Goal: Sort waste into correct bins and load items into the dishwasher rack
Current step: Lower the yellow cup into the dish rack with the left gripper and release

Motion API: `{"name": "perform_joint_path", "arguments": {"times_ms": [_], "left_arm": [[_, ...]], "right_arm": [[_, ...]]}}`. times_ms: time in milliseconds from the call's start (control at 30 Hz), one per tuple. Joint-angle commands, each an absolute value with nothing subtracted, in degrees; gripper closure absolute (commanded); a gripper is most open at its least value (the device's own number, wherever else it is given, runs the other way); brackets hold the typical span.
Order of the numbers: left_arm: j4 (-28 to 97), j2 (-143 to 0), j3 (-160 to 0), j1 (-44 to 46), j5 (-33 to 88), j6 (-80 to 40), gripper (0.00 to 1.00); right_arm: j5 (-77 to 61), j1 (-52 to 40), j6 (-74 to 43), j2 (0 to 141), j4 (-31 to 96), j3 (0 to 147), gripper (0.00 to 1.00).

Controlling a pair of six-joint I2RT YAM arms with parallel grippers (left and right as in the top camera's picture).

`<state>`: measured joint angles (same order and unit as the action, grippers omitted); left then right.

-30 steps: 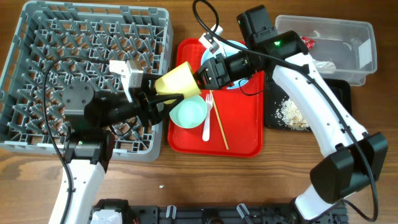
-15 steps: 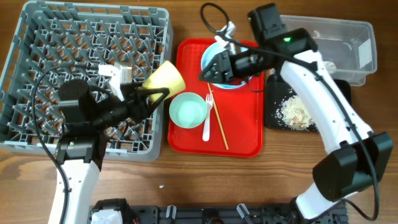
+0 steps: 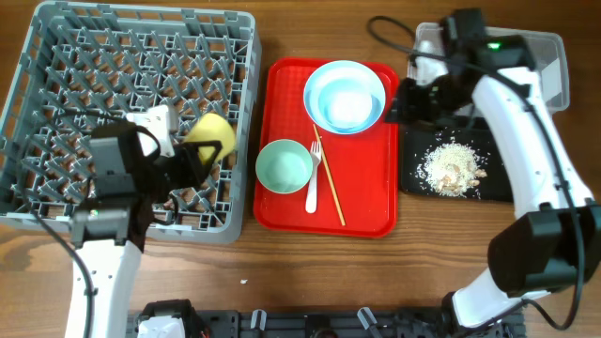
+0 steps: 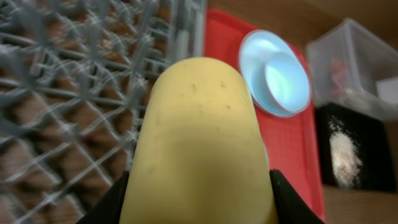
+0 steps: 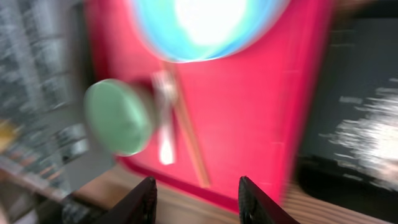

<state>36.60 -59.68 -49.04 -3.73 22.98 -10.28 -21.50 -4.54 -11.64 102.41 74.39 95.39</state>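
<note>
My left gripper (image 3: 191, 157) is shut on the small yellow-green cup (image 3: 210, 139) and holds it over the right side of the grey dishwasher rack (image 3: 141, 28). The cup fills the left wrist view (image 4: 202, 143) between both fingers. My right gripper (image 3: 399, 101) is open and empty (image 5: 199, 199) at the red tray's right edge. A pale blue plate with a bowl (image 3: 345, 96), a small green bowl (image 3: 285, 166), a white fork (image 3: 313, 183) and a wooden chopstick (image 3: 331, 188) lie on the tray. Beige food scraps (image 3: 453, 167) lie in the black tray (image 3: 410, 178).
The red serving tray (image 3: 371, 211) sits between the rack and the black tray. The clear tub (image 3: 540, 56) stands at the back right, partly hidden by my right arm. The right wrist view is blurred.
My left gripper has carried the cup left, from the tray's edge to over the rack. My right gripper has swung right, off the blue plate toward the black tray.
</note>
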Motion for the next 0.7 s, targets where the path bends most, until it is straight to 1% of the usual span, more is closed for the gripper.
{"name": "perform_joint_path", "arguments": {"times_ms": [0, 33, 67, 100, 133, 200, 367, 667], "left_arm": [[42.39, -59.27, -54.96, -4.03, 10.39, -9.41, 0.96], [43.38, -59.27, -55.37, -4.03, 9.28, -9.43, 0.96], [44.34, -59.24, -55.55, -4.03, 7.92, -9.41, 0.96], [45.21, -59.27, -55.55, -4.03, 6.59, -9.43, 0.96], [46.39, -59.59, -55.53, -4.03, 4.75, -9.45, 0.96], [48.62, -60.58, -55.53, -4.03, 2.74, -9.74, 0.96], [52.10, -64.36, -55.53, -4.03, 2.63, -10.07, 0.96], [52.21, -71.83, -55.53, -4.03, 0.12, -10.07, 0.96]], "right_arm": [[-11.29, 0.23, -10.44, 97.89, 75.16, 95.92, 0.57], [-11.25, 1.13, -10.37, 97.49, 75.05, 95.92, 0.56], [-11.38, 2.37, -10.46, 97.03, 74.87, 95.92, 0.47], [-11.40, 3.49, -10.48, 96.71, 74.85, 95.92, 0.32], [-11.40, 4.69, -10.46, 96.57, 74.87, 95.92, 0.25], [-11.62, 6.55, -10.48, 96.60, 75.16, 95.90, 0.22], [-11.62, 7.38, -10.50, 96.64, 75.22, 95.90, 0.20], [-11.62, 7.38, -10.52, 96.64, 75.64, 95.90, 0.20]]}}
